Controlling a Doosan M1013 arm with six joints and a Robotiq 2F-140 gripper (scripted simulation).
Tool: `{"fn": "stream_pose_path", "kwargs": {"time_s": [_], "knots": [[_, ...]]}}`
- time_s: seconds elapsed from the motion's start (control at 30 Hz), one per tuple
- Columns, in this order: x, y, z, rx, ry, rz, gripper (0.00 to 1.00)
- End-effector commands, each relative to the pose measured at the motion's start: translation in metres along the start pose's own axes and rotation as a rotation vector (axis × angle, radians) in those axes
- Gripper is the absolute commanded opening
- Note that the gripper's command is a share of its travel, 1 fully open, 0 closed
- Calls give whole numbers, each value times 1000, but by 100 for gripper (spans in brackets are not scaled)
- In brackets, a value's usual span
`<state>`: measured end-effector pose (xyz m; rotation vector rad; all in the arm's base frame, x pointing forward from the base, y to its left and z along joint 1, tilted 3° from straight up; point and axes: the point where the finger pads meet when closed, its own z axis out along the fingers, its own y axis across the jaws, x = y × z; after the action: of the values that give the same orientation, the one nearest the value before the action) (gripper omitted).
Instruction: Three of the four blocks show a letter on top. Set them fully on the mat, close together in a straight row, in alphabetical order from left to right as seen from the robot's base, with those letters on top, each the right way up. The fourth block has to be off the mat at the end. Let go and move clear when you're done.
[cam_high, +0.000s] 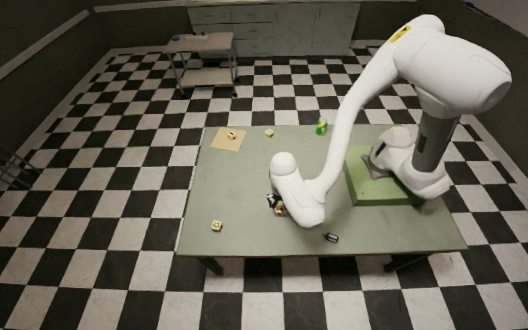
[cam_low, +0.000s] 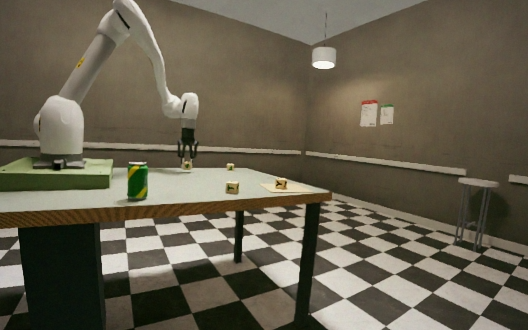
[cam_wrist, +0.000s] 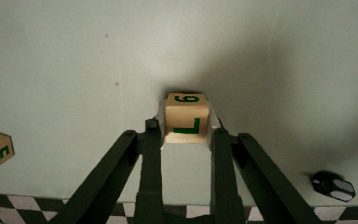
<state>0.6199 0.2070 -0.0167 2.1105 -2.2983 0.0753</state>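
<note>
Across the middle of the top view spreads a grey-green worktop (cam_high: 235, 185) (cam_low: 170, 185) (cam_wrist: 100, 65) with a wood-grained edge on dark legs, standing on a black-and-white checkered floor (cam_high: 145, 210) (cam_low: 345, 300) (cam_wrist: 25, 202). Taking that view as a clock face centred on the worktop, a tan mat (cam_high: 223, 145) (cam_low: 300, 190) lies at ten, bearing one block (cam_high: 232, 135) (cam_low: 281, 183). A second block (cam_high: 269, 133) (cam_low: 232, 187) sits off it at eleven, and a green-and-yellow can (cam_high: 321, 127) (cam_low: 137, 181) stands upright at twelve. The arm rises from a green plinth (cam_high: 360, 195) (cam_low: 100, 175) at three; a small dark object (cam_high: 331, 237) (cam_wrist: 332, 186) lies between five and six. The outlying block (cam_high: 216, 226) (cam_low: 230, 167) (cam_wrist: 5, 149) is at eight. Nearer the centre, also toward eight, the end effector (cam_high: 278, 206) (cam_low: 188, 162) (cam_wrist: 186, 109) pinches the L block (cam_high: 279, 210) (cam_low: 187, 165) (cam_wrist: 186, 120), off the mat.

Beyond the worktop, a cart (cam_high: 215, 44) stands at eleven and pale cabinets (cam_high: 295, 30) at twelve. On the exterior view's own dial, a lit lamp (cam_low: 324, 57) hangs at one, wall papers (cam_low: 369, 114) show at two, and a round stool (cam_low: 478, 183) stands near three.
</note>
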Motion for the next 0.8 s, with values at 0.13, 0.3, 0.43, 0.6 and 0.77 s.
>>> {"fn": "stream_pose_path", "kwargs": {"time_s": [0.13, 0.3, 0.43, 0.6, 0.77], "knots": [[0, 0, -51, 1, -1, 0, 33], [0, 0, -77, 1, -1, 0, 33], [0, 0, -80, 1, -1, 0, 33], [0, 0, -81, 1, -1, 0, 33], [1, -4, -81, 1, -1, 2, 33]]}}
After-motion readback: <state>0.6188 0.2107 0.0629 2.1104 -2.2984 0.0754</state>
